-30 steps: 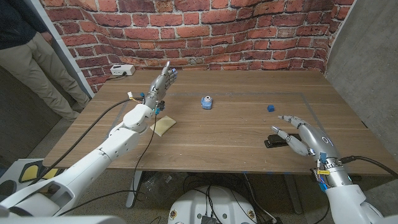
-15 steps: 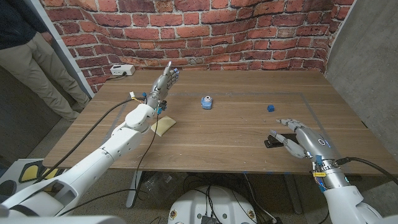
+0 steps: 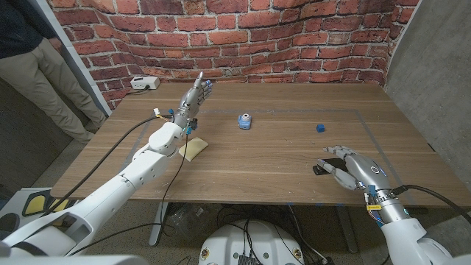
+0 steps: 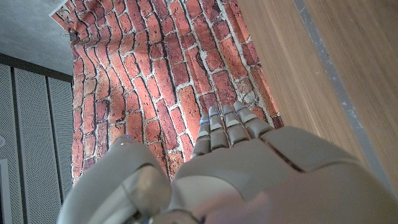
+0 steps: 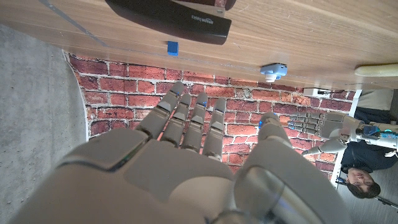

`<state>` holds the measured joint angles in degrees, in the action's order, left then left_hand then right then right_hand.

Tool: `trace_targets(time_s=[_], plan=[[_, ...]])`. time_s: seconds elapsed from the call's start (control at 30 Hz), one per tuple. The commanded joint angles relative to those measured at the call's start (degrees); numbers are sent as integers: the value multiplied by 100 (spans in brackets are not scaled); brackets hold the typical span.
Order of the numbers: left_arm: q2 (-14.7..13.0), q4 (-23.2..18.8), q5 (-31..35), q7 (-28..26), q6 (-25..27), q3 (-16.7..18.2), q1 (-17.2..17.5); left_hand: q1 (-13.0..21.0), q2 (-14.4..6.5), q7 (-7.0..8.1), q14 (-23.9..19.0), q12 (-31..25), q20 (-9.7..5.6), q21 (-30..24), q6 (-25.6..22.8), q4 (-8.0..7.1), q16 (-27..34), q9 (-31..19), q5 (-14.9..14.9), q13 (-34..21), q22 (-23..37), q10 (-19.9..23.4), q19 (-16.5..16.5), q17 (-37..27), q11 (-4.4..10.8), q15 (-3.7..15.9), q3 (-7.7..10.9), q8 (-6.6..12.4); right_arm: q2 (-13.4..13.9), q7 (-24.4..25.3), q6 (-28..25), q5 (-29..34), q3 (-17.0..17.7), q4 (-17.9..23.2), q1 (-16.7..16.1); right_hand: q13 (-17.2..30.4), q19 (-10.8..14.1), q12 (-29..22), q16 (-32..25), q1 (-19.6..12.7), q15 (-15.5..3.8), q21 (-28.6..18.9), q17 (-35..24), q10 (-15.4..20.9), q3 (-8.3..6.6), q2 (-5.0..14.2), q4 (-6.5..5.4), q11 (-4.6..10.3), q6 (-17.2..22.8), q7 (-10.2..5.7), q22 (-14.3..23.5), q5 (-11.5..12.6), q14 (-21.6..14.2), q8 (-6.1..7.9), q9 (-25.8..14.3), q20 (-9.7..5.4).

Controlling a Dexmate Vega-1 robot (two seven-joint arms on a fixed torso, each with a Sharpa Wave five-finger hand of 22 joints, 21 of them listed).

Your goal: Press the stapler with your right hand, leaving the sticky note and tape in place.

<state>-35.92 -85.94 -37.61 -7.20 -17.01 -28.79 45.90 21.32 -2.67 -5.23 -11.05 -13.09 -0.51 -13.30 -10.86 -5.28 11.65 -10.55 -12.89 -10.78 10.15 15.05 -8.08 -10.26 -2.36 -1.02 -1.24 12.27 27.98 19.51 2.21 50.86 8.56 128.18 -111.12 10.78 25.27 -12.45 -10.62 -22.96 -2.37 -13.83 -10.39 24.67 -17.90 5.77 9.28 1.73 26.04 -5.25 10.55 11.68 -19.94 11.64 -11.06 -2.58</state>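
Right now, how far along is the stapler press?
Done: the sticky note and tape sit untouched. In hand: the right hand hovers open by the black stapler, fingers spread. Left: the press itself, or its release; contact cannot be told.

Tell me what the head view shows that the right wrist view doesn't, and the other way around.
Head view alone: the whole wooden table and the right hand over the stapler's near end.

Right wrist view alone: white lettering on the stapler.

Both: the black stapler, the small blue block, the blue and white tape, the yellow sticky note, the raised left hand, the brick wall and a person at the edge.
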Motion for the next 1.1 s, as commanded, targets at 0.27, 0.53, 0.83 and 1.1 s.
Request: trace_targets(time_s=[0.27,0.53,0.83,1.1], plan=[[-33,9,-1,2,44,-5,-27,26,6,19,-54,22,29,11,-34,29,-25,-6,4,-17,10,61,-38,-27,33,-16,-19,-12,349,-69,-476,-45,-213,-94,58,27,259,-14,-32,-183,-35,-92,-12,23,-122,-9,15,39,-61,-31,25,-41,-156,-3,-16,-135],[-31,38,-10,28,30,-6,-49,29,3,20,-59,30,40,20,-35,28,-29,-6,7,-17,10,59,-35,-28,39,-10,-24,-18,440,-59,-639,-9,-306,-85,49,26,242,-105,-13,-243,-71,-73,-15,284,-181,13,4,-28,33,50,27,-64,-163,40,-17,-167],[-25,66,-17,49,23,-19,-66,33,-3,22,-65,37,41,30,-43,28,-33,-7,12,-18,11,69,-36,-29,35,-5,-31,-24,575,-125,-808,-16,-386,-115,65,23,130,-126,27,-272,-44,-20,-16,375,-214,10,-7,-46,98,29,28,-79,-64,61,-15,-158],[-25,70,-14,37,38,-30,-73,38,-8,19,-72,40,41,37,-57,28,-36,-7,15,-18,11,81,-39,-29,45,-4,-35,-25,671,-167,-897,-109,-425,-173,107,23,129,-127,23,-284,-51,-17,-18,397,-233,24,-15,-36,123,19,29,-82,-70,68,-14,-154]])
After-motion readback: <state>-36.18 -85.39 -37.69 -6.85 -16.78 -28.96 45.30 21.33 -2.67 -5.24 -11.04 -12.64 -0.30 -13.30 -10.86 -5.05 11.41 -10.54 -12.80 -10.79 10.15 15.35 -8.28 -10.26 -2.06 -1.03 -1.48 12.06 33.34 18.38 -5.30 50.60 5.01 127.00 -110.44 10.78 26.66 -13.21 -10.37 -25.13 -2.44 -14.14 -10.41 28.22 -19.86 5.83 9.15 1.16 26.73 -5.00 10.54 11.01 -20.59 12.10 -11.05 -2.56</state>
